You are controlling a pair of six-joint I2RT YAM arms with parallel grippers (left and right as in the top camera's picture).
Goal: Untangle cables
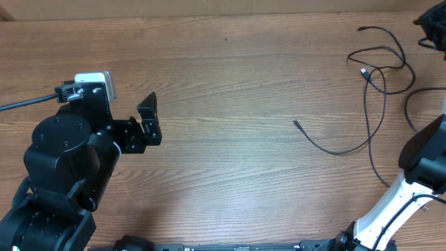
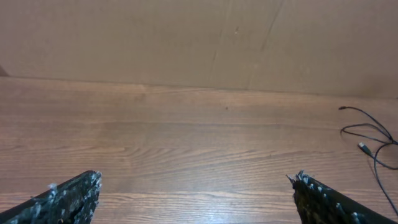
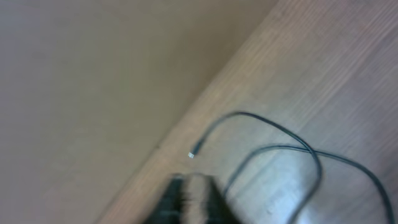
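Thin black cables [image 1: 382, 70] lie looped and crossed on the wooden table at the right. One loose end [image 1: 295, 123] points toward the middle, and another [image 1: 359, 28] lies at the back. My left gripper [image 1: 148, 120] is open and empty, far left of the cables. In the left wrist view its jaws [image 2: 196, 186] are wide apart over bare wood, with the cables [image 2: 373, 134] at the right edge. My right gripper [image 1: 432, 28] is at the far right corner. In the right wrist view its fingers [image 3: 196, 199] are blurred and close together, beside a cable loop [image 3: 280, 134] with a small plug end [image 3: 191, 155].
A cardboard wall [image 2: 199, 37] stands along the table's far edge. The left arm's base [image 1: 59, 174] fills the front left corner. The right arm's white link [image 1: 390, 202] crosses the front right. Another cable [image 1: 411, 108] curves off toward the right edge.
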